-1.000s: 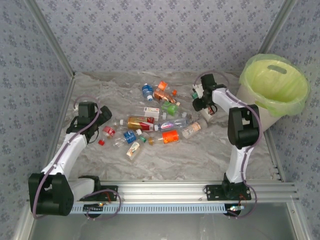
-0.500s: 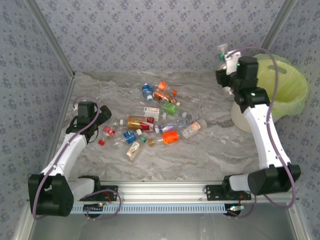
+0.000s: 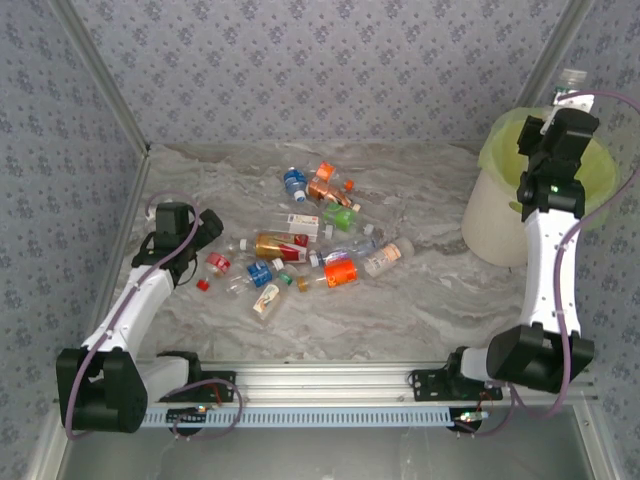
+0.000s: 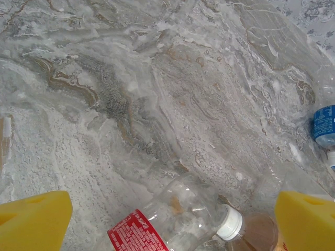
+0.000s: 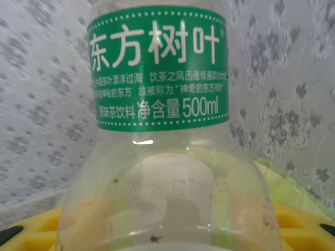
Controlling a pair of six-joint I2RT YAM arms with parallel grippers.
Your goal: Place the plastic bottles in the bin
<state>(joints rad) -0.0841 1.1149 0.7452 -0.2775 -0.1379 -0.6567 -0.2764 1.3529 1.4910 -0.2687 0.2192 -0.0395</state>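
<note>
Swung up from the pile [image 3: 280, 245] to the bin [image 3: 490, 225] rim, clenching a green-label bottle [image 5: 157, 68] in the right gripper [image 3: 563, 100]. Carry about done, probably; already over the opening, next letting go. Leaves left gripper [image 3: 207, 231] gaping beside the pile.

grey marbled tabletop [image 3: 420, 310] lies between floral walls [image 3: 330, 70], behind a metal rail [image 3: 380, 375].

green-label bottle [image 5: 157, 68] cropped (top edge), wallpaper [image 5: 36, 104] blurred
</note>
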